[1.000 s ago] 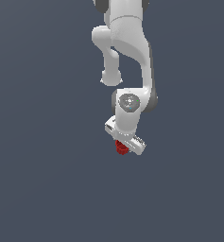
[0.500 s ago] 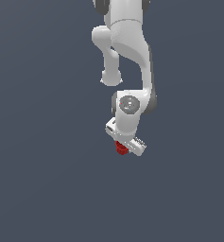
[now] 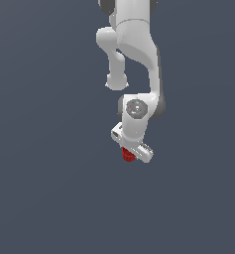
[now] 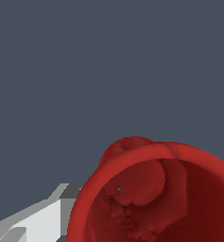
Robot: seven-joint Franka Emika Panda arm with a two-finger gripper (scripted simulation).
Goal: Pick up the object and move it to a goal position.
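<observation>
In the exterior view the white gripper [image 3: 132, 154] hangs below the arm's wrist, pointing down. The object [image 3: 127, 157], a small dark red ribbed cup, pokes out beneath the hand on the exterior view's left side. Close up in the wrist view, the object [image 4: 151, 198] fills much of the frame, its wide rim and hollow inside facing the camera. One grey-white finger [image 4: 38, 220] lies against its side, and the other finger is hidden behind the cup. The gripper is shut on the object.
The white arm [image 3: 134, 44] reaches down from the top of the exterior view. Around it there is only a plain dark grey-blue ground [image 3: 49, 188], with no other objects or edges in sight.
</observation>
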